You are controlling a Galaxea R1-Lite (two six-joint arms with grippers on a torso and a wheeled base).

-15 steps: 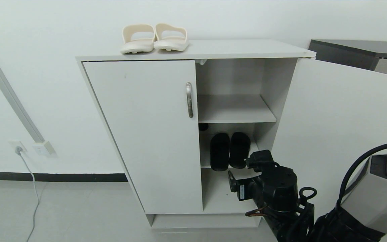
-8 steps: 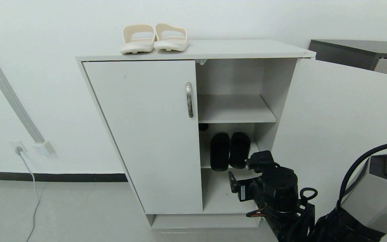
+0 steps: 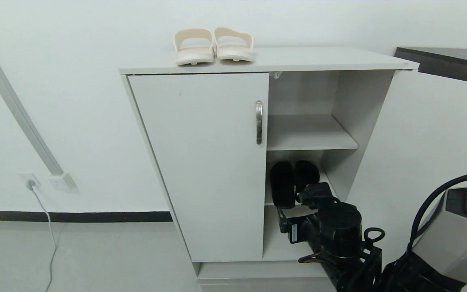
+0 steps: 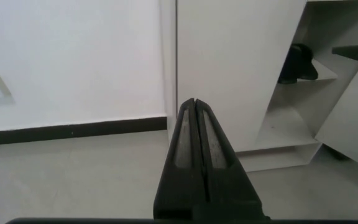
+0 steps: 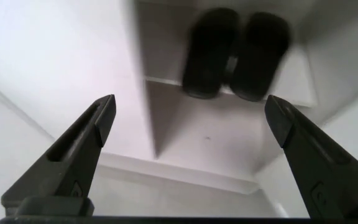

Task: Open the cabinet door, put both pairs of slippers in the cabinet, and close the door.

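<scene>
My camera has shifted left, not the things: black slippers (image 3: 292, 182) sit on the middle shelf (image 3: 316, 178) of the open cabinet (image 3: 201, 162), cream slippers (image 3: 214, 46) wait on top, probably next; right hand (image 5: 189, 106) spread near the shelf, left hand (image 4: 194, 104) pressed together.

wall socket (image 3: 27, 181), grey cable (image 3: 48, 221) plugged in | slanted conduit (image 3: 14, 101) | black baseboard (image 3: 71, 216) | dark counter (image 3: 444, 56)
</scene>
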